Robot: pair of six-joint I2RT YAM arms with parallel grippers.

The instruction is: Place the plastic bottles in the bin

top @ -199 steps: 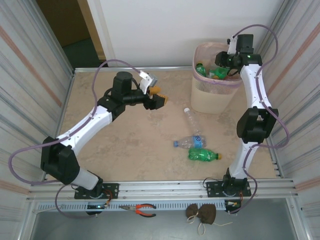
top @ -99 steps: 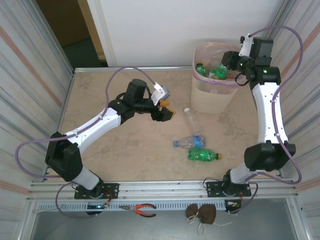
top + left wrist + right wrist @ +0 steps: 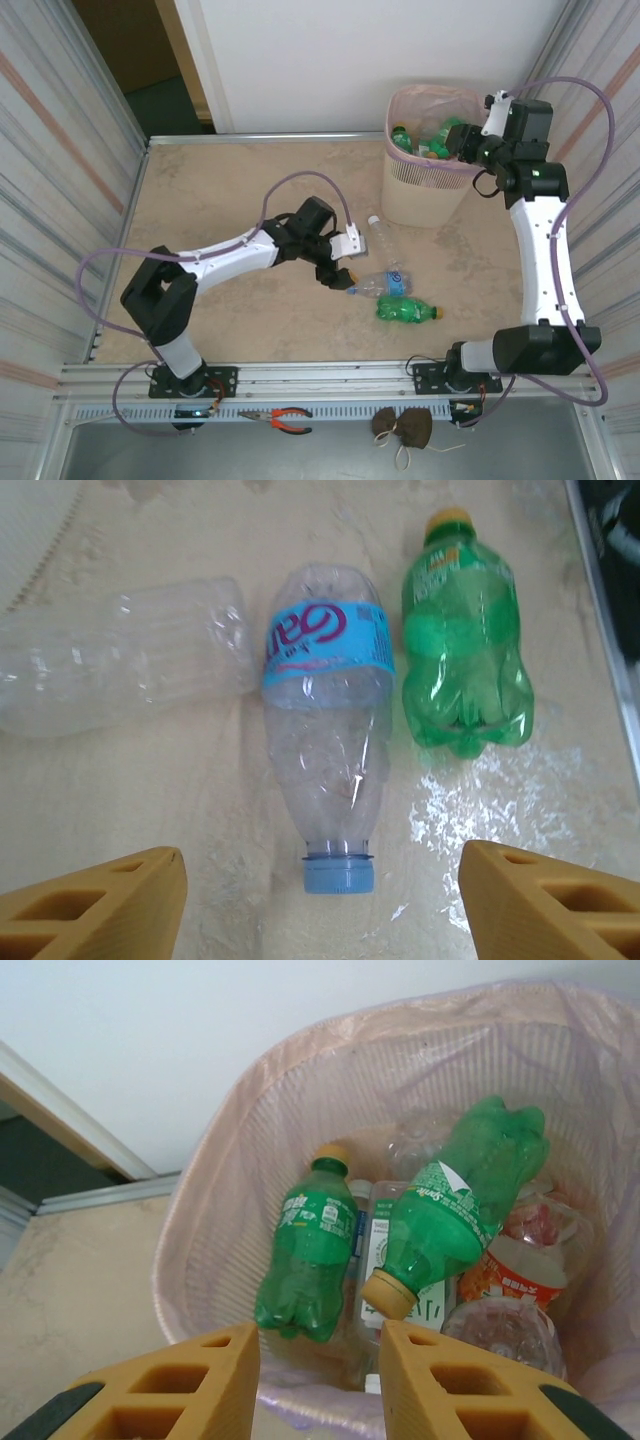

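Three plastic bottles lie on the table: a bare clear one (image 3: 379, 237) (image 3: 120, 675), a clear one with a blue label and blue cap (image 3: 381, 283) (image 3: 328, 715), and a green one (image 3: 407, 310) (image 3: 465, 655). My left gripper (image 3: 335, 268) (image 3: 325, 910) is open just left of them. Its fingers stand either side of the blue cap and a little short of it, touching nothing. The beige bin (image 3: 425, 190) with its pink liner (image 3: 230, 1210) holds several bottles, two of them green. My right gripper (image 3: 470, 140) (image 3: 320, 1380) hovers over the bin's right rim, jaws apart with nothing between them.
Corrugated metal panels wall in both sides of the table. A rail runs along the near edge (image 3: 320, 375). Beyond it lie orange-handled pliers (image 3: 290, 420) and two brown pouches (image 3: 403, 427). The table's left half is bare stone.
My left arm has swung right and toward the near edge, from mid-table to the blue-capped bottle. My right arm has shifted right above the bin.
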